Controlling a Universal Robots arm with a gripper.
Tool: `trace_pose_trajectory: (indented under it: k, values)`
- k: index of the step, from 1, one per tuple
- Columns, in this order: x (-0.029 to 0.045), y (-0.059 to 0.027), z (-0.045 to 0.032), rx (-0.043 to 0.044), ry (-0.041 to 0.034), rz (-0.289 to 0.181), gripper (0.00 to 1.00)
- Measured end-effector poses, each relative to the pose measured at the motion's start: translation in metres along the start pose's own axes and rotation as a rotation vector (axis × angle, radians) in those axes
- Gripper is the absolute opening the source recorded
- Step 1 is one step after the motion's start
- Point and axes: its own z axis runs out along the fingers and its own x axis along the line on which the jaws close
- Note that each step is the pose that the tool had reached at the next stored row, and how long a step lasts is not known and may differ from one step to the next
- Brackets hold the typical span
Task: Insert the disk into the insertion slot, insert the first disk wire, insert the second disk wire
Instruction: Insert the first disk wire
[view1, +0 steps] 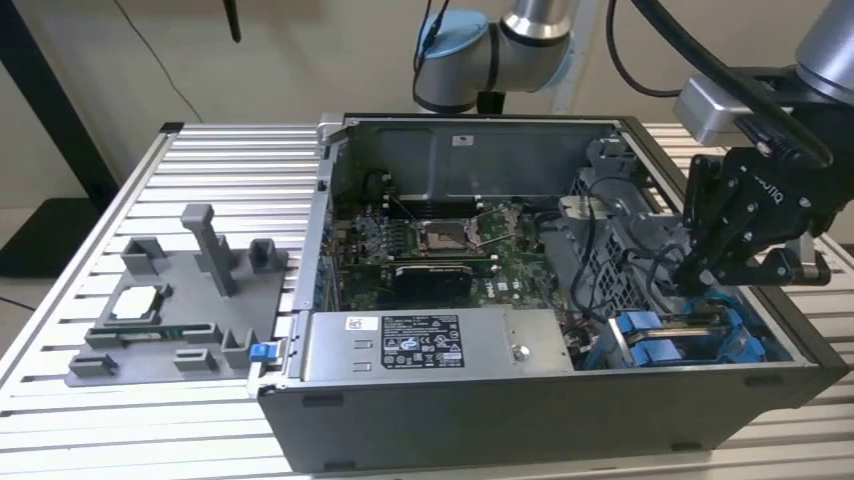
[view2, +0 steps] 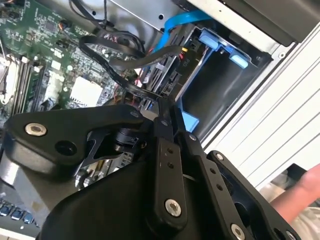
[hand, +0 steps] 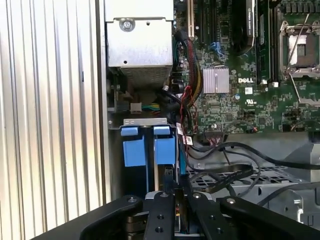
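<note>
So, the disk (view1: 657, 347) sat down in the drive bay at the near corner of the computer case (view1: 534, 425), on the exterior view's right. Its blue carrier tabs (hand: 165, 150) stood side by side in the first wrist view, just under a metal strip. I couldn't make out the drive body itself.

My gripper (view1: 691, 285) hung right over that bay, tips pointing down into it, just above the blue tabs. In the second wrist view the fingers (view2: 162, 150) were drawn together with no real gap. A black wire (view2: 131, 82) looped over from the circuit board side and ran straight to the tips. I couldn't tell if it was clamped or only touching. A blue cable (view2: 175, 27) ran along the bay near the tabs.

The power supply box (view1: 427, 345), label up, lay just beside the bay along the near wall, toward the exterior view's left. The circuit board (view1: 427, 250) was behind it, with a bare socket in the middle. The case stood on a slatted metal table (view1: 227, 160). A grey parts tray (view1: 174, 320) sat on the table beside the case, on the exterior view's left.
</note>
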Motion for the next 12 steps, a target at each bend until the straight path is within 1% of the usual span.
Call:
trace_pose_trajectory:
  k: [2,12]
  values:
    - [0.0001,0.0005,0.0010,0.0001,0.0008,0.000,0.00]
    - [0.0002,0.0008,0.0026,0.0001,0.0003,-0.001,0.00]
